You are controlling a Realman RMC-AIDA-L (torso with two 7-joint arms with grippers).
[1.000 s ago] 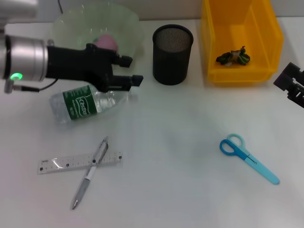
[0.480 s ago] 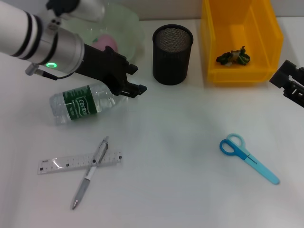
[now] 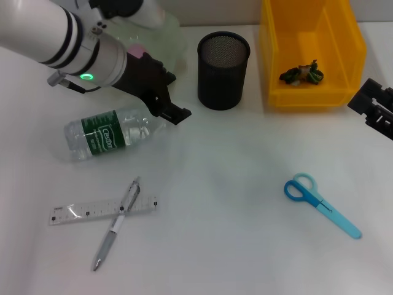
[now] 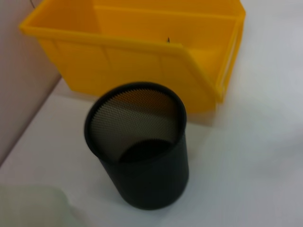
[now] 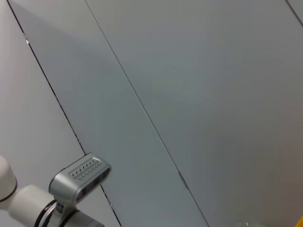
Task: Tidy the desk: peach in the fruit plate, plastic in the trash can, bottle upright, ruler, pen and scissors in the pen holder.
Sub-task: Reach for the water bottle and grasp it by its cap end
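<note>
left gripper (image 3: pixel 175 114) hovering by bottle (image 3: pixel 107 135) neck, fingers mostly open. bottle lying sideways on desk (image 3: pixel 233 184) below fruit plate (image 3: pixel 175 37); looking light, slippery, crushable, so gripping mid-body at label.

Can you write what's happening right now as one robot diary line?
left gripper: above bottle neck | bottle: lying down | peach: in fruit plate | right gripper: parked

The clear bottle (image 3: pixel 110 133) with a green label lies on its side on the white desk (image 3: pixel 233 184). The pen (image 3: pixel 116 223) lies across the ruler (image 3: pixel 103 209). The blue scissors (image 3: pixel 320 203) lie shut, far apart.
</note>
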